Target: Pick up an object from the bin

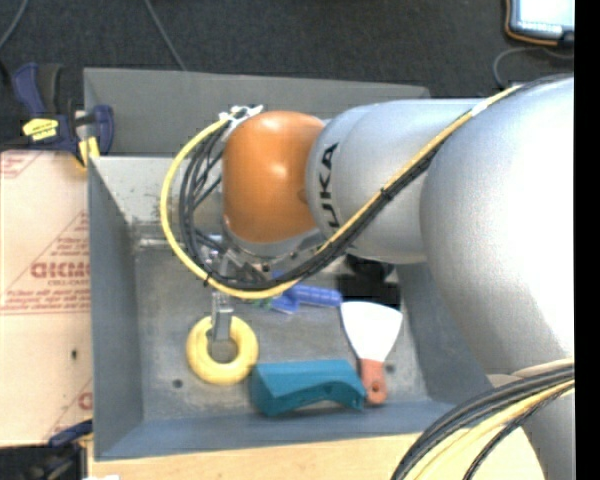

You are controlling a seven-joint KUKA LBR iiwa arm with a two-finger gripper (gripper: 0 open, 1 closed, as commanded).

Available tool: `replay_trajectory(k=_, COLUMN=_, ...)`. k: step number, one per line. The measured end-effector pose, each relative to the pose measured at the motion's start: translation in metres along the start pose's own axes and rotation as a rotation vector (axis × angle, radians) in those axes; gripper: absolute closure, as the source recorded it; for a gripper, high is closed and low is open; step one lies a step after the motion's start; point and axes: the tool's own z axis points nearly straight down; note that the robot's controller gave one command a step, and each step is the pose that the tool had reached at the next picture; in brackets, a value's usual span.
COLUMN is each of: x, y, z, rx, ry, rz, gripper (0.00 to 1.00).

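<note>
Down on the bin floor: yellow ring [221, 372], round like a doughnut, lying flat.
Gripper [221, 340]: right over the yellow ring, with a thin grey tip poking down into the hole in the middle.
Grip: cannot tell if open or closed, or if squeezing the ring at all.
Orange cover [270, 173]: up above the ring and a bit to its right, part of the arm, round and shiny.
Cables [183, 218]: black and yellow, looped round the orange cover, just above the ring.
Teal block [305, 386]: just right of the ring and a little lower, very close; cannot tell if touching.
White scraper [372, 330]: farther right of the ring, past the teal block, pink handle pointing down beside the block's far end.
Blue thing [305, 298]: up and right of the ring, partly under the arm, kind not clear.
Black thing [370, 290]: farther right of the ring than the blue thing, mostly hidden by the arm.
Bin wall [115, 298]: grey, left of the ring.
</note>
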Motion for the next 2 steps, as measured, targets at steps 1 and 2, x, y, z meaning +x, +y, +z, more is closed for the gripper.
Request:
replay_trajectory(k=1, x=-0.001, y=-0.001, z=-0.005, rx=-0.001, ry=-0.007, rz=0.003, gripper=0.00)
replay_trajectory(k=2, x=0.031, y=-0.019, z=0.031, rx=-0.001, ry=-0.010, rz=-0.050, gripper=0.00)
